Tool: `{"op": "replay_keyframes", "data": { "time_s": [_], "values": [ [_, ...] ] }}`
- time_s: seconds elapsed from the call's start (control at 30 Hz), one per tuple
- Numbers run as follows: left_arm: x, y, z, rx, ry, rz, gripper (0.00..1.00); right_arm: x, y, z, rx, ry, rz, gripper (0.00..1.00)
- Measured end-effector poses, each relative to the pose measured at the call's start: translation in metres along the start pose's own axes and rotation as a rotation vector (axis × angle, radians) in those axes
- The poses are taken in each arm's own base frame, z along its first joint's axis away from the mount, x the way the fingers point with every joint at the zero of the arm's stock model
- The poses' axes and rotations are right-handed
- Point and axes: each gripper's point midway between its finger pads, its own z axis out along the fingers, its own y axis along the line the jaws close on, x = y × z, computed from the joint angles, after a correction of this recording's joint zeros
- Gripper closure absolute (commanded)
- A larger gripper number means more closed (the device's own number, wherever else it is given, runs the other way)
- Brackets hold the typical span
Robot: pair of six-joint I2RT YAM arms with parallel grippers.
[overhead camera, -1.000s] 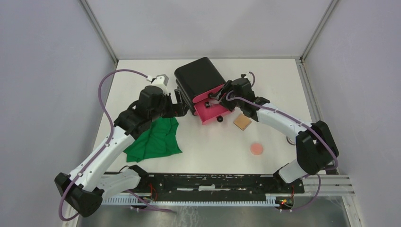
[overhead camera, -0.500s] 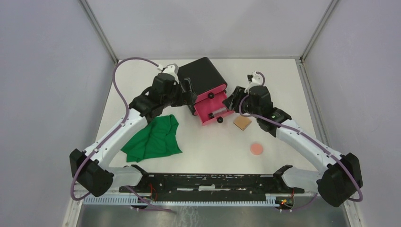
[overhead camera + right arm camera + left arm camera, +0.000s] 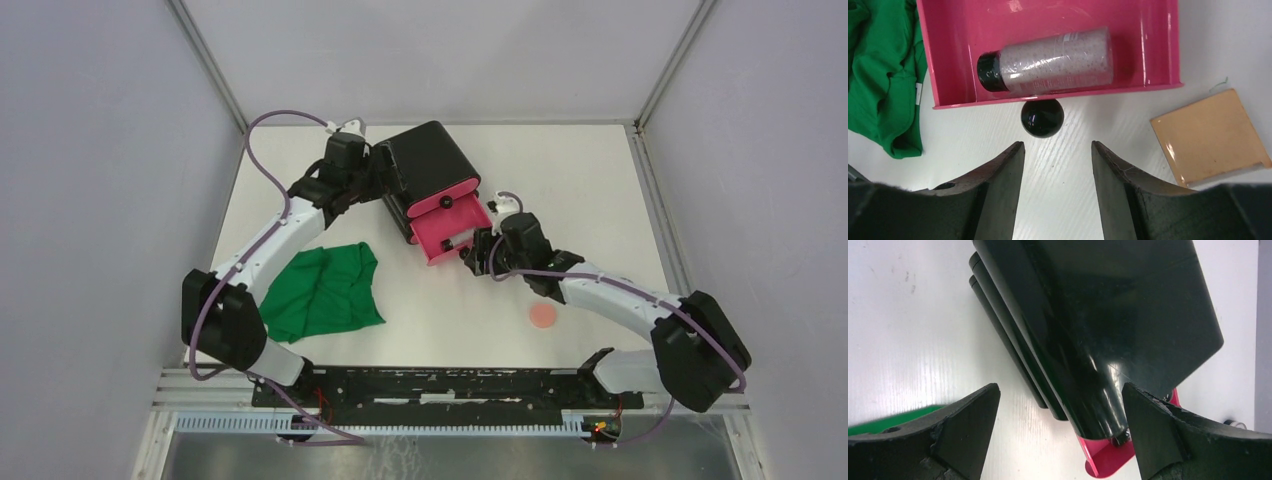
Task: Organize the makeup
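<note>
Left gripper (image 3: pixel 1060 395): its fingers are standing wide apart, holding nothing, at the black box's (image 3: pixel 1128 300) left side, probably bracing it against sliding.
Right gripper (image 3: pixel 1057 147): its fingers are spread open and empty, hanging just short of the black knob (image 3: pixel 1042 117) on the pink drawer (image 3: pixel 1153 30), likely lining up to push it shut.
Tube (image 3: pixel 1058 60): lying on its side inside the open drawer.
Tan pad (image 3: pixel 1210 135): waiting on the table just beside the drawer.
Pink puff (image 3: pixel 543 315): sitting well apart, nearer the arms' bases.
</note>
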Motion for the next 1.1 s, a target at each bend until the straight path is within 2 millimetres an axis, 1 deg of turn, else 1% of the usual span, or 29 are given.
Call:
{"op": "replay_keyframes", "data": {
  "time_s": [0.07, 0.13, 0.2, 0.27, 0.4, 0.53, 0.63, 0.77, 0.9, 0.97, 1.1],
  "values": [
    [0.003, 0.003, 0.009, -0.003, 0.014, -0.003, 0.01, 0.003, 0.003, 0.010, -0.005, -0.006, -0.014, 0.41],
    [0.006, 0.000, 0.014, 0.014, 0.025, -0.003, 0.01, 0.009, 0.004, 0.017, -0.005, -0.004, -0.022, 0.41],
    [0.005, -0.005, 0.017, 0.037, 0.023, -0.004, 0.01, 0.015, 0.004, 0.023, -0.003, 0.000, -0.028, 0.41],
    [0.003, -0.009, 0.017, 0.058, 0.015, -0.004, 0.01, 0.015, 0.004, 0.026, 0.000, -0.009, -0.031, 0.42],
    [0.002, -0.013, 0.025, 0.080, 0.015, -0.004, 0.01, 0.008, 0.005, 0.033, 0.001, -0.045, -0.034, 0.47],
    [0.012, -0.012, 0.038, 0.080, 0.047, -0.010, 0.01, 0.004, 0.006, 0.040, -0.006, -0.068, -0.040, 0.54],
    [0.011, -0.014, 0.040, 0.091, 0.044, -0.013, 0.01, 0.000, 0.008, 0.043, -0.015, -0.086, -0.046, 0.58],
    [0.011, -0.014, 0.040, 0.091, 0.043, -0.013, 0.01, -0.007, 0.012, 0.045, -0.026, -0.109, -0.055, 0.59],
    [0.011, -0.014, 0.040, 0.091, 0.042, -0.013, 0.01, -0.020, 0.017, 0.047, -0.033, -0.139, -0.068, 0.59],
    [0.011, -0.014, 0.040, 0.091, 0.042, -0.013, 0.01, -0.028, 0.019, 0.051, -0.032, -0.152, -0.074, 0.59],
    [0.011, -0.014, 0.040, 0.091, 0.044, -0.013, 0.01, -0.036, 0.021, 0.061, -0.023, -0.157, -0.081, 0.59]
  ]
}}
